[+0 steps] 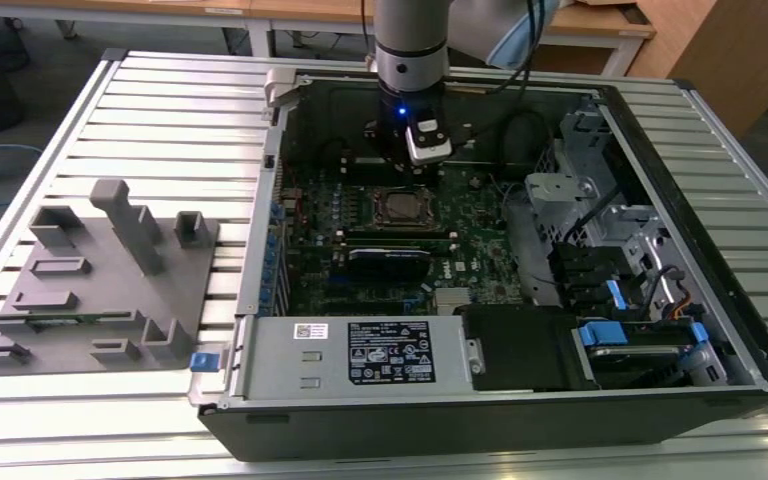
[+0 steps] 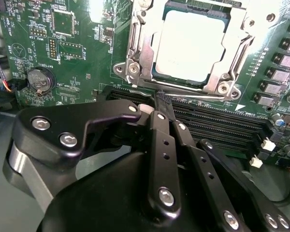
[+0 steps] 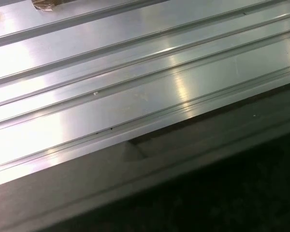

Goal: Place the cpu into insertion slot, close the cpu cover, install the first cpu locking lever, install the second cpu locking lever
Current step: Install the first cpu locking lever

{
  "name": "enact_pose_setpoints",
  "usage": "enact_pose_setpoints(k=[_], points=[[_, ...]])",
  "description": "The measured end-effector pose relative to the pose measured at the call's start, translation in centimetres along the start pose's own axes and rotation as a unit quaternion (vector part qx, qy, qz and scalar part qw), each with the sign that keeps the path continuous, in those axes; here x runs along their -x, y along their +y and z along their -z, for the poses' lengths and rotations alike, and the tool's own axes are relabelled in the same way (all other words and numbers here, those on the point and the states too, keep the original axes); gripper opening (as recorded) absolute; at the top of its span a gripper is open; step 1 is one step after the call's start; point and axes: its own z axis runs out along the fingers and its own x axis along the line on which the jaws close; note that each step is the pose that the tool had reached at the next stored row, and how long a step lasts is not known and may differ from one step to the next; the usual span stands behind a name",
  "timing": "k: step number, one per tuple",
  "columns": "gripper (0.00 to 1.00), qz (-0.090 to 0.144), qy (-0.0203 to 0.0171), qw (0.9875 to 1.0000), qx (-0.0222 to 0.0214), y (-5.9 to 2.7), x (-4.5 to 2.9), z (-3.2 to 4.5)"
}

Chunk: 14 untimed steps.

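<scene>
The cpu (image 2: pixel 193 46) lies flat in the insertion slot (image 1: pixel 398 206), its silvery top showing through the cut-out of the cpu cover (image 2: pixel 140 48). The cover is down over it. A thin metal lever rod (image 2: pixel 198 93) runs along the socket edge nearest my gripper. In the second wrist view my gripper (image 2: pixel 163 100) is shut, its black fingers (image 2: pixel 157 130) pressed together with nothing between them, their tips right at that lever rod. In the exterior view the gripper (image 1: pixel 407 170) hangs low over the green motherboard (image 1: pixel 478 250), just behind the socket.
Long black memory slots (image 2: pixel 217 125) lie under the fingers, and a coin battery (image 2: pixel 40 79) sits off to one side. A black expansion card (image 1: pixel 387 262), power supply (image 1: pixel 357 350) and drive cage (image 1: pixel 624 300) crowd the case. A grey fixture tray (image 1: pixel 91 280) rests on the slatted table at the exterior view's left.
</scene>
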Motion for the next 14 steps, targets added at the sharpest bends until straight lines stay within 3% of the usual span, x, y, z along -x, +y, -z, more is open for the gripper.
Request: enact_pose_setpoints(k=[14], points=[[0.11,0.0,-0.0005,1.0,-0.0004,-0.05,-0.01,-0.06]])
